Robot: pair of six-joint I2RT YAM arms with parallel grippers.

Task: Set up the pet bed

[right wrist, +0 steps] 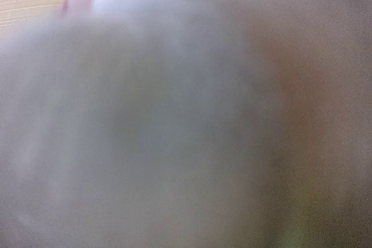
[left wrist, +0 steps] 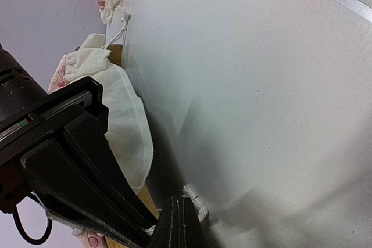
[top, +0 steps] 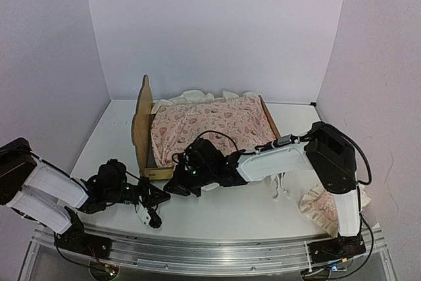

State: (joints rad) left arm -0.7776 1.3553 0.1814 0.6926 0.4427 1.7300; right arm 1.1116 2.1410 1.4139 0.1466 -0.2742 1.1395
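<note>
The pet bed (top: 141,125), a light plywood frame with a scalloped headboard at its left end, stands mid-table. A pink printed cover (top: 214,123) with cream ruffles lies over it. My left gripper (top: 151,215) rests low on the table in front of the headboard. In the left wrist view its jaws (left wrist: 177,222) are shut, with a frayed white cord (left wrist: 196,200) pinched at the tips. My right gripper (top: 187,177) reaches across to the bed's near left corner. Its wrist view is a blur of close fabric, so its fingers are hidden.
A small pink ruffled pillow (top: 321,206) lies at the front right by the right arm's base, with loose white ties (top: 280,189) beside it. Pale walls enclose the table on three sides. The metal rail (top: 210,255) runs along the near edge.
</note>
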